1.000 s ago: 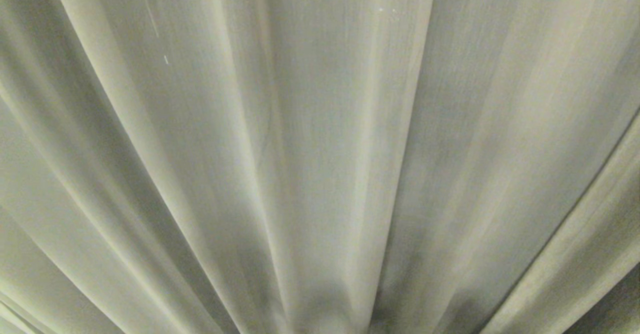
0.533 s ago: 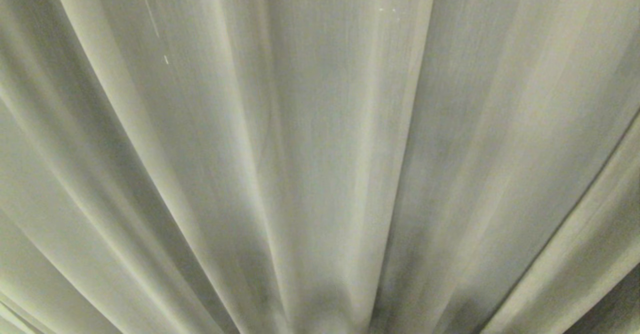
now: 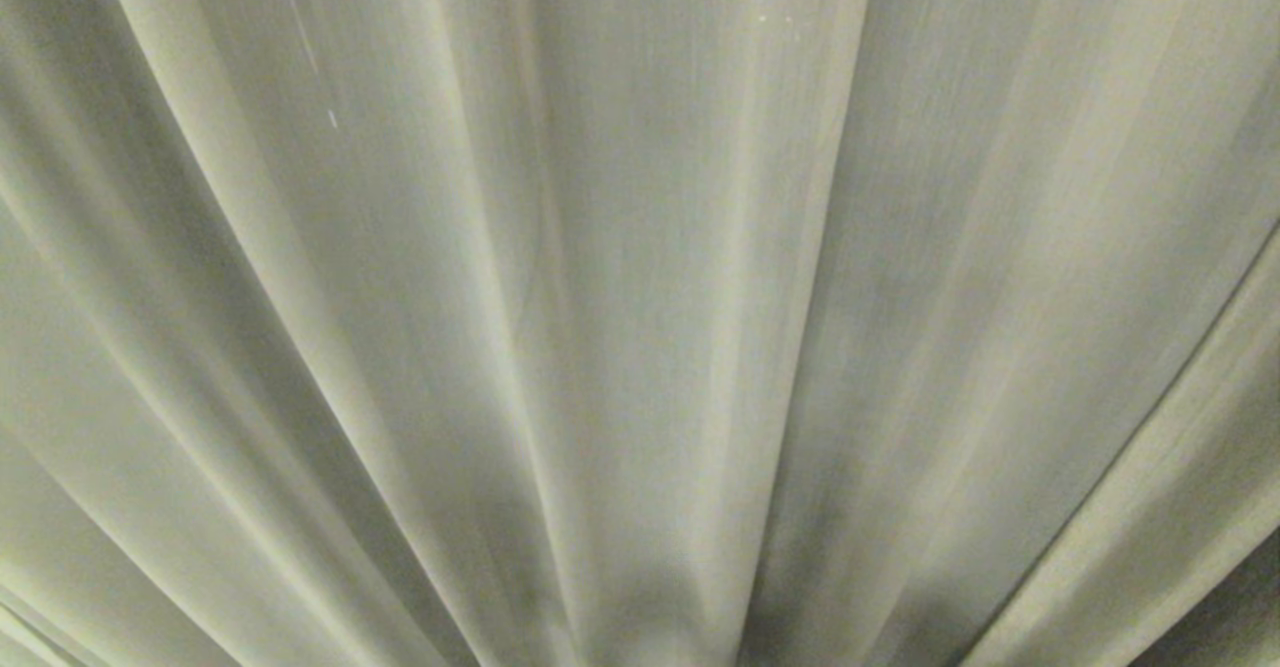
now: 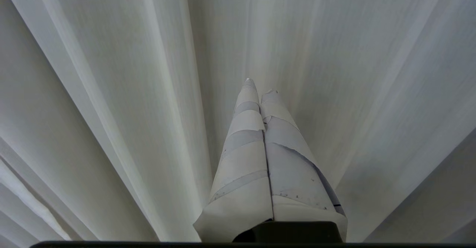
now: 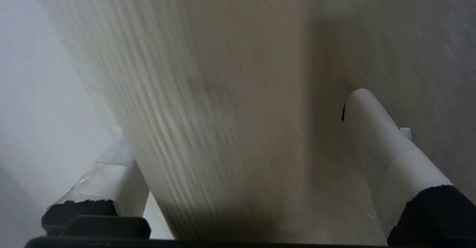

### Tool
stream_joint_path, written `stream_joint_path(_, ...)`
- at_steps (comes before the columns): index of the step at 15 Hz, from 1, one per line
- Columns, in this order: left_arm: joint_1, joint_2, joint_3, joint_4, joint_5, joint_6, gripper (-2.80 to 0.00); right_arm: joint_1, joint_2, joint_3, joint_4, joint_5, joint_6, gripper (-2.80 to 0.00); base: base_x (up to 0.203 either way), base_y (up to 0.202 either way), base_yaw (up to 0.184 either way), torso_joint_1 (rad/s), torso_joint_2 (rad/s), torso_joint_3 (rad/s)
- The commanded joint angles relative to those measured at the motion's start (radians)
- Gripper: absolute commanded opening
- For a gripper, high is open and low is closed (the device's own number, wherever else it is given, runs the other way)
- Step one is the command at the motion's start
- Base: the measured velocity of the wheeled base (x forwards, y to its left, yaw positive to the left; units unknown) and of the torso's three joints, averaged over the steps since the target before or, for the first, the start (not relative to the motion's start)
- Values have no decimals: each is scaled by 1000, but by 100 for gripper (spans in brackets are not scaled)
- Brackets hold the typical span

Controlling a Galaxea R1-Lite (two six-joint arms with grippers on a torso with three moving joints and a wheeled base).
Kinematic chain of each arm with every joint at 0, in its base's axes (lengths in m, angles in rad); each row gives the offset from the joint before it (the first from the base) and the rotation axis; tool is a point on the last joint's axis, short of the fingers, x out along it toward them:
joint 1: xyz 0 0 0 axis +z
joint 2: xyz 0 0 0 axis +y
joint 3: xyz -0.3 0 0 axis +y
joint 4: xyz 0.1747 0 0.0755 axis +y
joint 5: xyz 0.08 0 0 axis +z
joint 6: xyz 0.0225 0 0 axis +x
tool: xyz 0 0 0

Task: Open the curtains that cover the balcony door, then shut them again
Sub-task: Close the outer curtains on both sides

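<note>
Cream, finely woven curtains (image 3: 640,277) fill the head view in long vertical pleats. Left gripper (image 4: 260,86): jaws together, empty, pointing at the fabric. Right gripper (image 5: 238,118): jaws wide apart, a curtain fold between them.

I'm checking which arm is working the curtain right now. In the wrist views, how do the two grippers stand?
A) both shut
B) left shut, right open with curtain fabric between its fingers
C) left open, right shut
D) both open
B: the left gripper has its taped fingers pressed together in front of the curtains, while the right gripper stands wide open with a fold of curtain between its fingers.
</note>
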Motion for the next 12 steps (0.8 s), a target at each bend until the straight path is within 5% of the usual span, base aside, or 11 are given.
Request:
stream_joint_path(1,0,-1,0,-1,1,-1,-280,14,65,-16,-59,39,9,0,0,0,0,0,0,0)
stream_joint_path(2,0,-1,0,-1,1,-1,-280,14,67,-17,-70,54,9,0,0,0,0,0,0,0)
stream_joint_path(3,0,-1,0,-1,1,-1,-280,14,67,-16,-80,60,9,-280,0,0,0,0,0,0)
stream_joint_path(12,0,-1,0,-1,1,-1,-280,12,35,-39,-134,61,69,-280,0,0,0,0,0,0)
